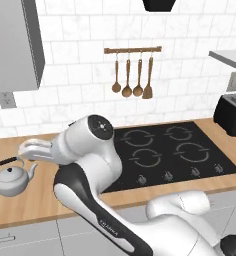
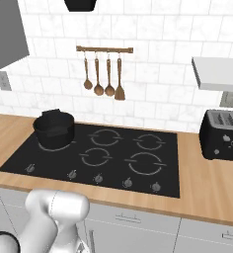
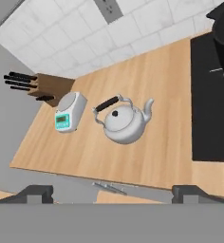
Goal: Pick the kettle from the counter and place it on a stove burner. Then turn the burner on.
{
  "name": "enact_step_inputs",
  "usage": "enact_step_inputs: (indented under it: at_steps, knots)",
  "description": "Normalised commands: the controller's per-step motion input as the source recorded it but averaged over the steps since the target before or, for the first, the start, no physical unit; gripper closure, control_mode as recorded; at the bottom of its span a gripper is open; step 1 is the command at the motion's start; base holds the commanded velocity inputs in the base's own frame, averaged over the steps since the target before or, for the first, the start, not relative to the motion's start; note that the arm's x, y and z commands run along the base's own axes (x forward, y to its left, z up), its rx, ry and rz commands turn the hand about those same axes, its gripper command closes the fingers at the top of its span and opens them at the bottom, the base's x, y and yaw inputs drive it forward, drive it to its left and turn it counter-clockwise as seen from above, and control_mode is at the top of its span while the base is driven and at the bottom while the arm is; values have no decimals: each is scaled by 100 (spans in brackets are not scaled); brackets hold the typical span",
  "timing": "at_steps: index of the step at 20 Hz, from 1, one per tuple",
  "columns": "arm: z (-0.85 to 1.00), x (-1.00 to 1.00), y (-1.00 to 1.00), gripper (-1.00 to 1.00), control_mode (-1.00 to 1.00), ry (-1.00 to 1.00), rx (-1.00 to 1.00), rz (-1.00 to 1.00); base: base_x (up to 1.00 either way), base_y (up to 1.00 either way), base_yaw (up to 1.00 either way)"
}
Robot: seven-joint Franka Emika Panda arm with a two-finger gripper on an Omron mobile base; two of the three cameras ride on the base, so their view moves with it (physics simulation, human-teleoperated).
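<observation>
Tool (image 3: 112,192) wide, well above kettle (image 3: 124,121)

The kettle (image 1: 11,179) is sitting upright on the wooden desk (image 1: 35,205) at the left, its spout pointing right toward the black stove (image 1: 170,152), which is lying flush in the desk. The white arm (image 1: 85,165) is reaching left, its wrist hanging just above and right of the kettle. A black toaster (image 1: 232,115) is standing at the far right, and wooden utensils (image 1: 132,75) are hanging on the tiled wall.

My two base cams flank me, facing the backsplash, sharing the stove (image 1: 177,147). My hand cam looks down from high over the counter (image 3: 85,147).
</observation>
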Motion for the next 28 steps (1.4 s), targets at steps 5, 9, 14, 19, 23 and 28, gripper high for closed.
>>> enact_step_inputs:
  at_steps: [5, 9, 14, 19, 23, 28]
  knots:
    - [0, 48, 84, -100, -100, 10, -13, -7, 0, 0, 0]
    - [-7, 73, 44, -100, -100, 22, -8, -18, 0, 0, 0]
    - [-43, 58, 3, -100, -100, 11, 3, -15, 0, 0, 0]
    - [-49, 25, 9, -100, -100, 5, 8, -6, 0, 0, 0]
    - [-42, 21, 33, -100, -100, 11, 5, -4, 0, 0, 0]
    - [-9, 31, 48, -100, -100, 12, -3, -2, 0, 0, 0]
